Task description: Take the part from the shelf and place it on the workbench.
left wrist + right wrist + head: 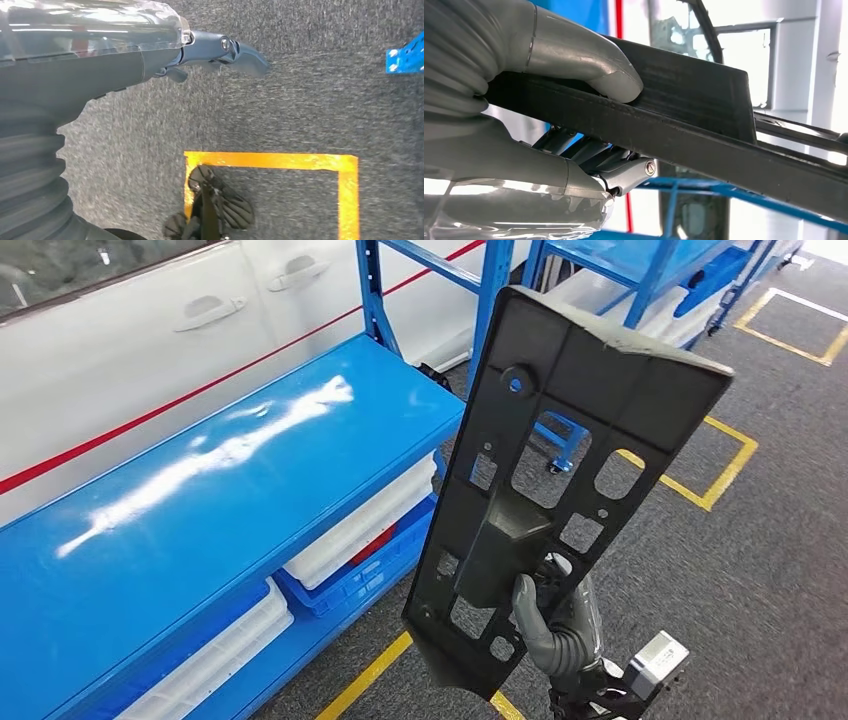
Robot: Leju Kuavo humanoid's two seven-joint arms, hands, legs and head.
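Observation:
A long black plastic panel [545, 470] with several cut-outs stands nearly upright in the head view, right of the blue shelf. My right hand [555, 625] grips its lower end, thumb on the near face and fingers behind. In the right wrist view the grey thumb [589, 65] presses on the panel's [704, 135] edge, with the darker fingers [594, 155] curled under it. My left hand [215, 52] hangs over the carpet in the left wrist view, holding nothing, its fingers loosely extended.
The blue shelf top [200, 490] fills the left, with white trays in blue bins [350, 540] below it. A white car door [150, 330] stands behind it. More blue racks [640, 280] stand at the back. Yellow tape lines [720, 465] mark the grey carpet on the right.

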